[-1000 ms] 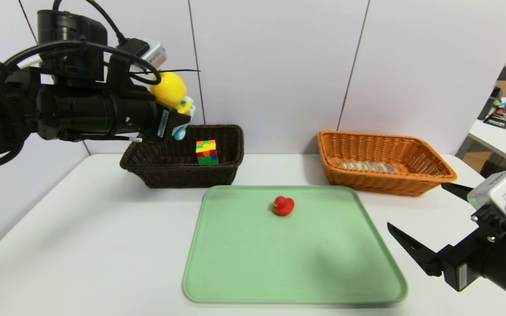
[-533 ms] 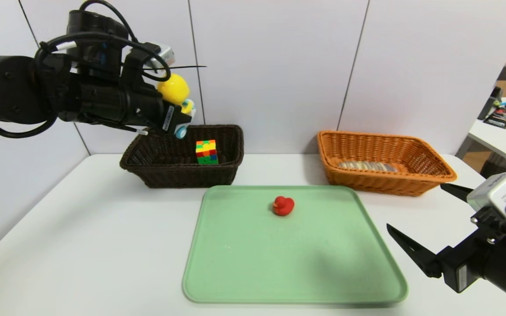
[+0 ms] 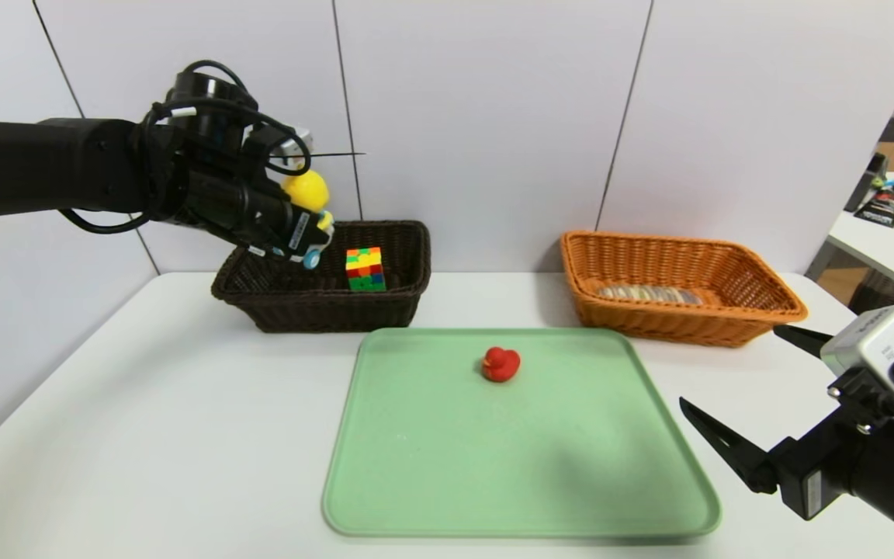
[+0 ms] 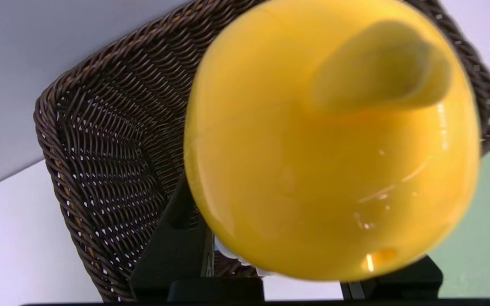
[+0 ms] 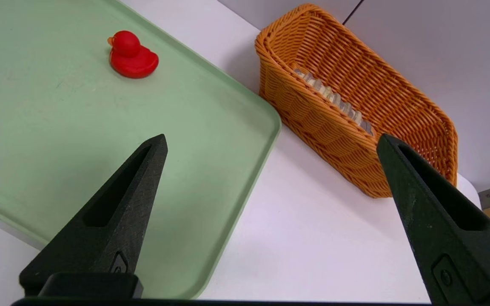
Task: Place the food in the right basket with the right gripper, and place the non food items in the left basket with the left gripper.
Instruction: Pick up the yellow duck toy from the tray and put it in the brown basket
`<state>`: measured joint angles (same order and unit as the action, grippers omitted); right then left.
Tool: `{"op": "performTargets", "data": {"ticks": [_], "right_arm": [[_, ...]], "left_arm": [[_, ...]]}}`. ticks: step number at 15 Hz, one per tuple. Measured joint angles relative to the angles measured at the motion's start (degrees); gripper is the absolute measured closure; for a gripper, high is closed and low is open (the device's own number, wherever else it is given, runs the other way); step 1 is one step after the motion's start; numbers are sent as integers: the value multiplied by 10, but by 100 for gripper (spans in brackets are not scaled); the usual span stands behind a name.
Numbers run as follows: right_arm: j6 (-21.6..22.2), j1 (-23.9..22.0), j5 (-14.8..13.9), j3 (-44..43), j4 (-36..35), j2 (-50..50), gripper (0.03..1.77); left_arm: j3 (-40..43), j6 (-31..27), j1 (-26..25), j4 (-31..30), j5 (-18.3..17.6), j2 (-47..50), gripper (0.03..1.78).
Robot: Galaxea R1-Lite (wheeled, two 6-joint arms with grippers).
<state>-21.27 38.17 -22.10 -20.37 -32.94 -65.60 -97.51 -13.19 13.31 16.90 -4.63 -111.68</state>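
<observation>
The white tabletop (image 3: 144, 435) carries everything in the scene. On it, nearest the robot, lies a pale green tray (image 3: 517, 466) with rounded corners. Beyond the tray's far left corner stands the dark brown basket (image 3: 323, 299), and beyond its far right corner, well apart from the first, stands the orange basket (image 3: 680, 314) with its flared rim.

The left arm reaches in from the left side of the head view, above the near left part of the dark basket. Its left pincer (image 3: 303, 237) is closed around the yellow duck toy (image 3: 307, 190), gripping it at its white wheeled base, so the toy hangs in the air over the basket's rim and left interior, clear of the weave. From the left wrist camera the duck's yellow head fills most of the picture, with the basket's woven wall behind it.

The right pincer (image 3: 742, 392) hovers low over the tabletop at the near right, beside the tray's right edge, with its two black fingers spread wide and nothing between them.

The striped loaf (image 3: 649, 294) lies flat on the floor of the orange basket. The multicoloured puzzle cube (image 3: 365, 269) sits inside the dark basket, toward its middle. The small red duck (image 3: 500, 363) rests on the tray's far half, alone.
</observation>
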Motion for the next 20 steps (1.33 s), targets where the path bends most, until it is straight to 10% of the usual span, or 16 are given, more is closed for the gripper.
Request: {"op": "performTargets", "data": {"ticks": [20], "right_arm": [[0,10,0,3,1,-13,11]], "left_arm": [[-1,9,-30,-20,0,-101,106]]}}
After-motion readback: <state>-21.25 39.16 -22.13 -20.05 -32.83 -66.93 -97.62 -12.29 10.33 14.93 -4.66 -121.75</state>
